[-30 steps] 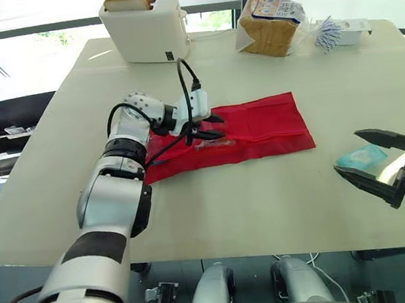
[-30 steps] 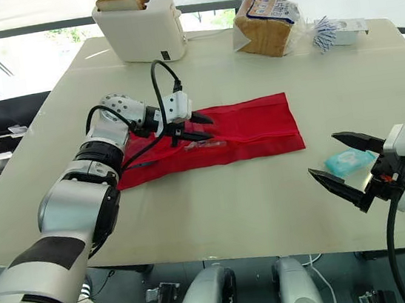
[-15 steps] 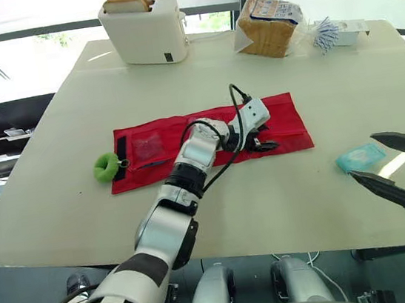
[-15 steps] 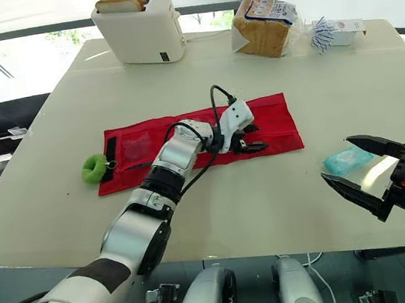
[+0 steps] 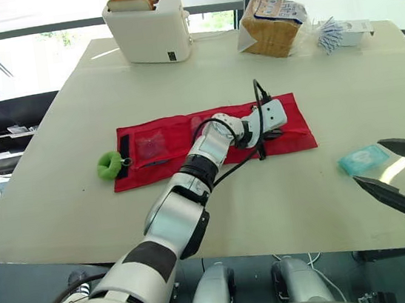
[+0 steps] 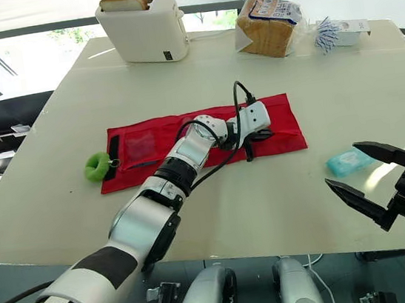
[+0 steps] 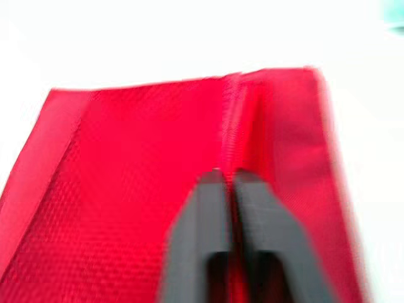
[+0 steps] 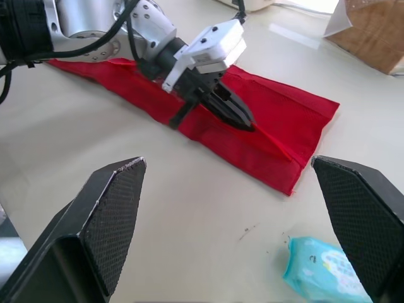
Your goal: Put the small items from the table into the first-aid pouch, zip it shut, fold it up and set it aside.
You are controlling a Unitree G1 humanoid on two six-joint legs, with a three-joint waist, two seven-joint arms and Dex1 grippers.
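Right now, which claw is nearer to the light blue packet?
Right. The right claw hangs open just beside the light blue packet, not touching; the left claw is farther off, shut on the red pouch.

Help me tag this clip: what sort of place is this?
Likely a lab or office staged as a kitchen: toaster, bread loaf, big windows behind.
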